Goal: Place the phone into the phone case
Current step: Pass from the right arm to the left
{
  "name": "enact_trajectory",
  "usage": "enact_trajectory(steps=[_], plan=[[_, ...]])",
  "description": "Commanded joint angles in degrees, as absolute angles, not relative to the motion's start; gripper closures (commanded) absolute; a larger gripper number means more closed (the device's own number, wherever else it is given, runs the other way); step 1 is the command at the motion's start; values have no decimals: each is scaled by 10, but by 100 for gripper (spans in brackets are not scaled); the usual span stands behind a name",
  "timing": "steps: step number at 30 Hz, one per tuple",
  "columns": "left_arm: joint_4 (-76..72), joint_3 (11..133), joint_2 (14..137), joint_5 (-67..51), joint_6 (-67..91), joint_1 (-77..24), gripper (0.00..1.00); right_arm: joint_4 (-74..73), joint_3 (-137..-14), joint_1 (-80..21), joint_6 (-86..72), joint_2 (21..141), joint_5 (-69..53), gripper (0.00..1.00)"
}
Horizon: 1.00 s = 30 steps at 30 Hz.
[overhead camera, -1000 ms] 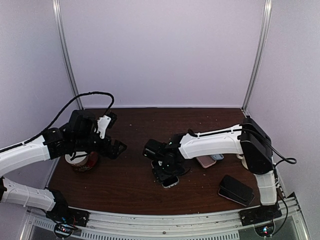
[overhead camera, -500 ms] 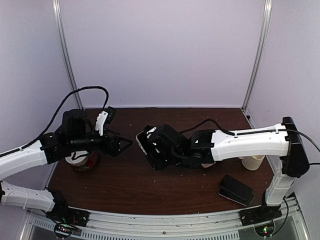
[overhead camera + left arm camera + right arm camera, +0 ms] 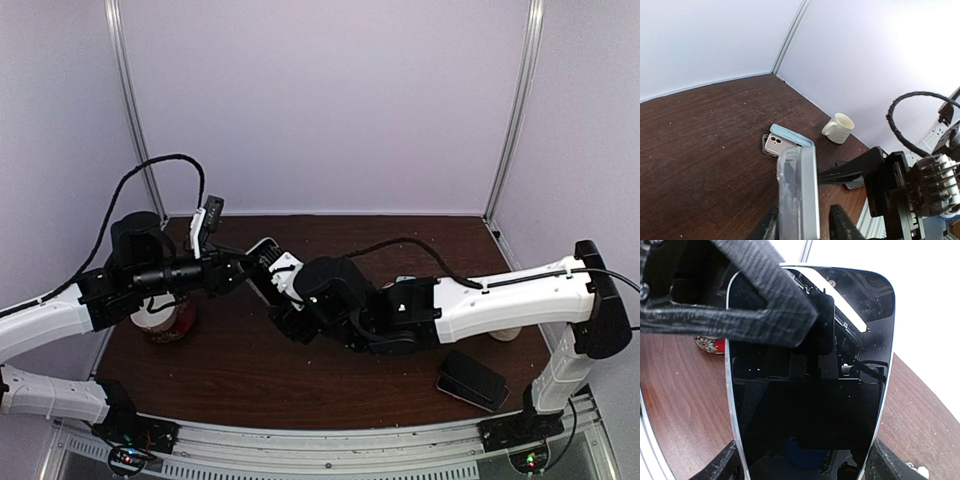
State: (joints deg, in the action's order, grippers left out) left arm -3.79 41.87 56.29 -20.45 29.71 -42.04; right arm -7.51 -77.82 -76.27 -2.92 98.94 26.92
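Note:
The phone (image 3: pixel 810 390), black screen facing the right wrist camera, is held up above the table. My right gripper (image 3: pixel 805 462) is shut on its two long edges near the bottom. My left gripper (image 3: pixel 802 220) meets it from the left and is still open around its thickness at the top, one finger (image 3: pixel 765 305) in front of the screen. Seen edge-on in the left wrist view, the phone (image 3: pixel 807 190) has a translucent grey phone case (image 3: pixel 787 185) against its back. From above, the phone (image 3: pixel 265 252) sits between the left gripper (image 3: pixel 248 268) and the right gripper (image 3: pixel 285 292).
On the table lie a pale phone (image 3: pixel 780 145) with a light blue case (image 3: pixel 792 136) on it, a cream mug (image 3: pixel 839 128) and a dark phone (image 3: pixel 470 380) at the front right. A red patterned cup (image 3: pixel 165 322) stands under the left arm.
My right arm lifted the phone off the table and carried it left to the left gripper. The left gripper, still open, is now around the phone's top end.

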Motion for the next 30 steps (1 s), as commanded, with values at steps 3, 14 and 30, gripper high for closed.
enact_trajectory(steps=[3,14,30], plan=[[-79,410,561,-264,300,-418,82,-26,-777,-765,-8,965,305,54],[-17,432,544,-305,207,-419,100,-46,-750,-757,42,920,213,1],[102,389,541,-310,-133,-466,100,-28,-670,-640,34,880,-279,4]])
